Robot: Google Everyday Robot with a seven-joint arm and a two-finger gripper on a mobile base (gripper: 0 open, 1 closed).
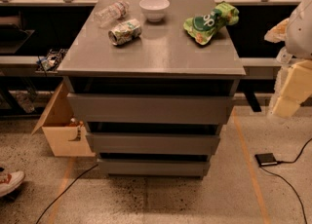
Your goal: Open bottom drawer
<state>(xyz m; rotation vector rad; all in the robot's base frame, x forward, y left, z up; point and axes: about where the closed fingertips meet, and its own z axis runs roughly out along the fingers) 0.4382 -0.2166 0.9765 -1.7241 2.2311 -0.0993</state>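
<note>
Speckled terrazzo floor runs under everything, crossed by orange tape lines (249, 169), with dark workbenches along the back wall. At the far left edge, low down, a white shoe with red trim (9, 181) pokes into view. Just right of it an open cardboard box (61, 133) stands on the floor against the left side of the grey drawer cabinet (156, 52), and a black cable (66, 194) snakes across the floor from the cabinet's foot.

On the cabinet top, from the left, lie a clear plastic bottle (111, 12) on its side, a crushed drink can (125, 31) just in front of it, an upright white bowl (154, 9) near the back edge, and a green chip bag (210, 22) toward the right rear corner.

Below the top, three plain grey fronts step inward: the widest drawer front (148, 108), the middle drawer front (152, 142), and the bottom drawer (153, 167), narrowest and nearest the floor, with a dark gap above it.

Right of the cabinet a small black box (266, 159) sits on the floor with a cable leading off. At the right edge the gripper (288, 94), cream and white, hangs at about the height of the top drawer, well apart from the bottom drawer; I cannot tell whether it is released or clenched
</note>
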